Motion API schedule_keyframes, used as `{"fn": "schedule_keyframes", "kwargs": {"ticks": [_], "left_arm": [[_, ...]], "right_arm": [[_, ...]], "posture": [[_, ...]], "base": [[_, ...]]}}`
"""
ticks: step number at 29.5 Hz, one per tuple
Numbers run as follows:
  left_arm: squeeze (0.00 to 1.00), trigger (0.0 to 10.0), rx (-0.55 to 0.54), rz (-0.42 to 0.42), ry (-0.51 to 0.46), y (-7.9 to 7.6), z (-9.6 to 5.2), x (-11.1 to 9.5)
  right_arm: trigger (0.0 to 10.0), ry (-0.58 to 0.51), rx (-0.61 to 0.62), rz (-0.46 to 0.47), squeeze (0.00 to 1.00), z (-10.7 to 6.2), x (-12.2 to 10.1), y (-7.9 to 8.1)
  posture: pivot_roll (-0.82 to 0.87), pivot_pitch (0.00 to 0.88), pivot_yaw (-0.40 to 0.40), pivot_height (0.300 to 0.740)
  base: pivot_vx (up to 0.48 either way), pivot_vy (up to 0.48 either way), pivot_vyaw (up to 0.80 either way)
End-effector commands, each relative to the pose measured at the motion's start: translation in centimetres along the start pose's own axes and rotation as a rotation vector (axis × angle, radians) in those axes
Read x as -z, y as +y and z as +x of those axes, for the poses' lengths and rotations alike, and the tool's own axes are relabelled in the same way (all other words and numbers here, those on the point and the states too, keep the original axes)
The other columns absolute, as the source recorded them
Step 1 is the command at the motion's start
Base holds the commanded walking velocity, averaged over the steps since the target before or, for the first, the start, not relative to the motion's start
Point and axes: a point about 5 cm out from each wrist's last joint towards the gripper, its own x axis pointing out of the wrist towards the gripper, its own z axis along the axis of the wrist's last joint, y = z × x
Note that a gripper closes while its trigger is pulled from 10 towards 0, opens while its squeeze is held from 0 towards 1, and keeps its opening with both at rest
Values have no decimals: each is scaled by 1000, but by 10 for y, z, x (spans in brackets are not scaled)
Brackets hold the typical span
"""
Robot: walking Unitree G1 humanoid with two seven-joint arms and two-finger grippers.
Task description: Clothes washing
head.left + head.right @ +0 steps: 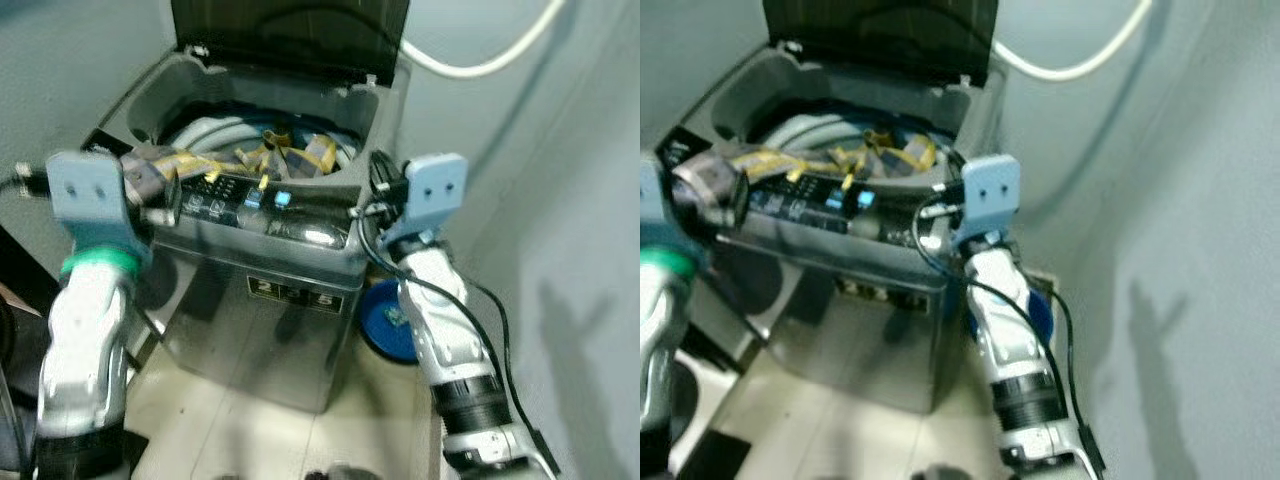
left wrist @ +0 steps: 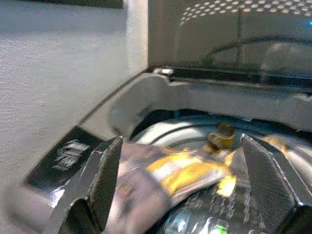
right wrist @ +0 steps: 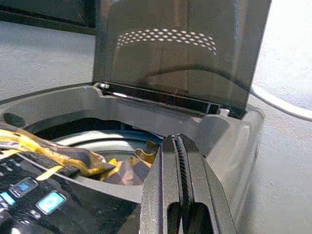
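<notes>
here the top-loading washing machine [image 1: 270, 250] stands with its dark lid [image 1: 290, 35] raised, and yellow-and-grey clothes [image 1: 285, 155] lie in the drum, spilling over the front edge near the lit control panel [image 1: 240, 195]. the left gripper [image 2: 183, 187] hovers at the front left corner, jaws spread around a fold of cloth. the right gripper [image 3: 179, 180] sits at the front right rim, jaws pressed together.

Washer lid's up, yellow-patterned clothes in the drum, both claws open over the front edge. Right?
Not quite. The right claw is shut, its fingers pressed together in the right wrist view. The left claw is open, over the yellow-patterned clothes. The washer lid is up, as you say.
</notes>
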Motion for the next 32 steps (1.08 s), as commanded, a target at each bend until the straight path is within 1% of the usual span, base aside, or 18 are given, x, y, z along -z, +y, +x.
{"fn": "schedule_keyframes", "kwargs": {"ticks": [1,2,3,4,6,8,9,12,13,16,17,19,20,23,26,27,29,32], "left_arm": [[1000,10000,-4,-30,43,2,-2,11],[1000,10000,20,-94,63,-2,6,12],[1000,10000,20,-94,63,-2,6,12],[0,10000,81,-146,64,-13,15,10],[0,10000,119,-172,62,-21,19,7],[0,10000,119,-172,62,-21,19,7],[0,10000,120,-194,61,-27,22,5],[0,10000,120,-194,61,-27,22,5],[0,10000,80,-192,58,-31,22,3],[0,10000,80,-192,58,-31,22,3],[0,10000,15,-142,33,-29,17,-1],[0,10000,-184,-52,5,9,3,-7],[0,10000,-184,-52,5,9,3,-7],[0,10000,-321,1,33,52,-8,-2],[0,10000,-342,3,42,61,-9,0],[0,10000,-354,-2,59,70,-10,3],[0,10000,-353,-14,87,78,-8,10],[0,10000,-343,-8,117,74,-1,21]], "right_arm": [[10000,7,3,4,0,0,2,-1],[10000,6,5,1,0,0,2,-2],[10000,6,5,1,0,0,2,-2],[10000,6,12,-4,0,-1,2,-3],[10000,7,18,-9,0,-2,2,-5],[10000,7,18,-9,0,-2,2,-5],[10000,10,25,-13,0,-4,3,-6],[10000,10,25,-13,0,-4,3,-6],[10000,14,28,-15,0,-5,4,-7],[10000,14,28,-15,0,-5,4,-7],[10000,15,27,-16,0,-6,5,-7],[10000,16,13,-10,0,-4,6,-5],[10000,16,13,-10,0,-4,6,-5],[10000,18,-1,-4,0,-3,8,-2],[10000,20,-4,-3,0,-3,8,-1],[10000,20,-10,0,0,-2,9,0],[10000,20,-19,3,0,-1,9,2],[10000,19,-22,4,0,0,9,3]], "posture": [[80,19,1,740],[69,18,6,740],[69,18,6,740],[47,15,12,740],[44,14,13,740],[44,14,13,740],[39,14,16,740],[39,14,16,740],[39,12,16,740],[39,12,16,740],[50,9,13,740],[73,7,9,740],[73,7,9,740],[85,8,4,740],[88,8,2,740],[99,5,-5,740],[99,3,-7,740],[95,1,-8,740]], "base": [[0,0,0],[0,0,0],[0,0,0],[0,0,0],[0,0,0],[0,0,0],[0,0,0],[0,0,0],[0,0,0],[0,0,0],[0,0,0],[0,0,0],[0,0,0],[0,0,0],[0,0,0],[0,0,0],[0,0,0],[0,0,0]]}}
